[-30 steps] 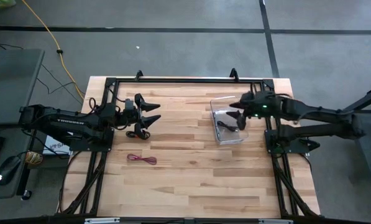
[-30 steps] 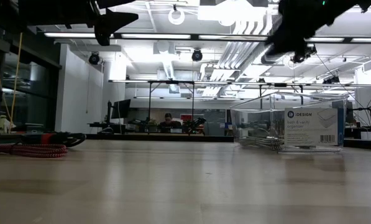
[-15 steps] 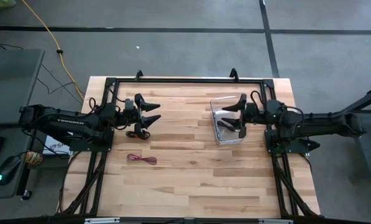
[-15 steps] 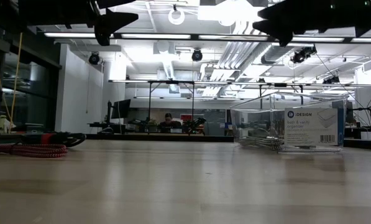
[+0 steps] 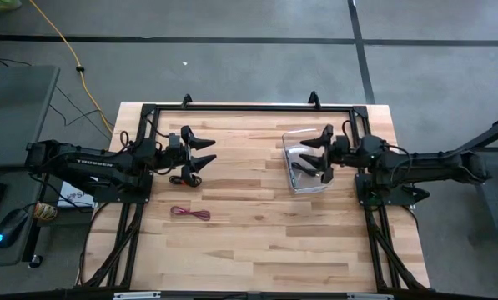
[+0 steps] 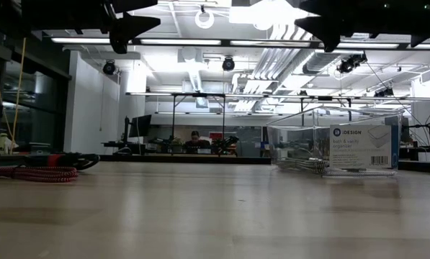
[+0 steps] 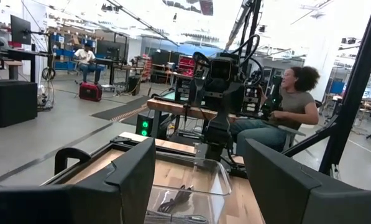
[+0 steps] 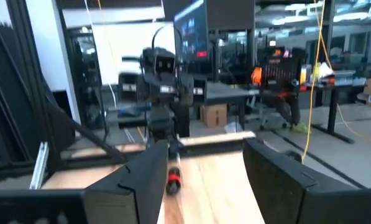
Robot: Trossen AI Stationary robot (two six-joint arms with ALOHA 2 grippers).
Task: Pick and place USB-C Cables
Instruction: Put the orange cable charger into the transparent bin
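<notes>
two cables (image 5: 303, 167) look to be in the box (image 5: 287, 148) and two, one black-and-red (image 5: 185, 177), one magenta (image 5: 189, 213), wait on the table (image 5: 249, 242), while the left claw (image 5: 208, 151) and right claw (image 5: 319, 153) both hang wide and empty.

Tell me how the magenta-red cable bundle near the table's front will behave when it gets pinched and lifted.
The magenta-red cable bundle is thin, loosely looped wire lying flat, so it will probably sag and dangle. It looks light. Its loose ends could uncoil or snag, and being so flat it may be hard to pinch.
</notes>
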